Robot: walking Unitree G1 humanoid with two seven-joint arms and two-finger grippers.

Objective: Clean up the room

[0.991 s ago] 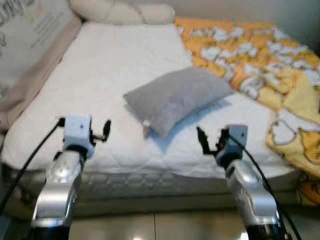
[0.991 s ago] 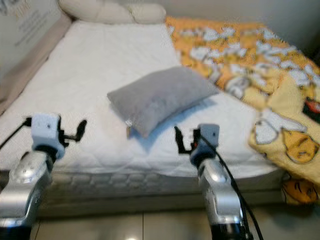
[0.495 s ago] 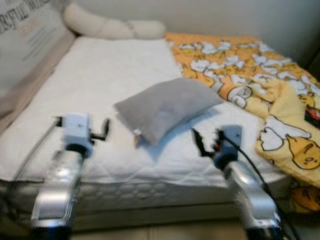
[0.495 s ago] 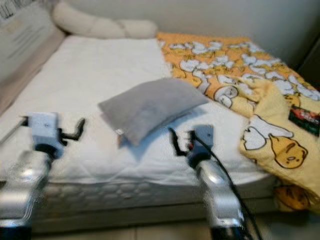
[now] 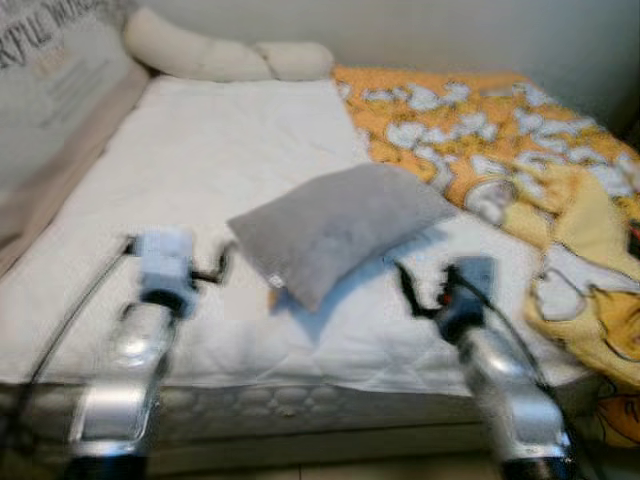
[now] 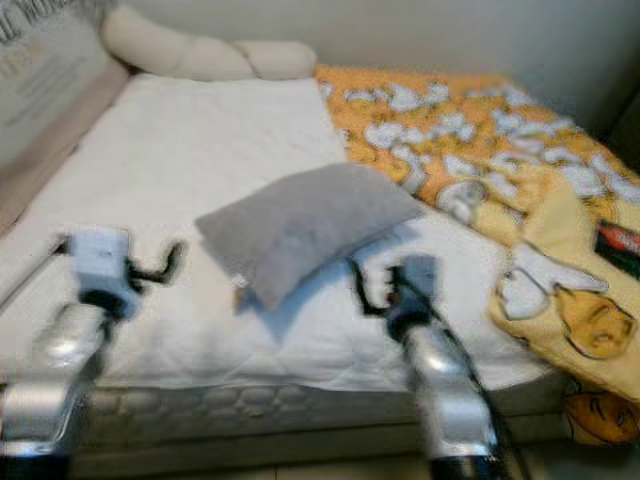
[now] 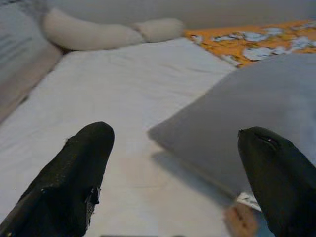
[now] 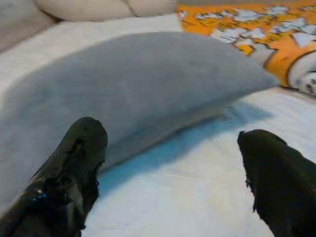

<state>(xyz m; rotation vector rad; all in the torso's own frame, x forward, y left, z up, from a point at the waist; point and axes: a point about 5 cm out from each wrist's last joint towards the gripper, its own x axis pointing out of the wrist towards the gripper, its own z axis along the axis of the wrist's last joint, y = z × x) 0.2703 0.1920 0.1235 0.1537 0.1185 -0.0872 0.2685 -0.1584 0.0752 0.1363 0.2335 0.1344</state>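
White bed (image 5: 200, 160) fills my view, grey pillow (image 5: 335, 225) lying mid-mattress between my left gripper (image 7: 173, 168) and right gripper (image 8: 170, 163), both jaws spread wide and empty. Camera blur could send a reach sliding off soft fabric.
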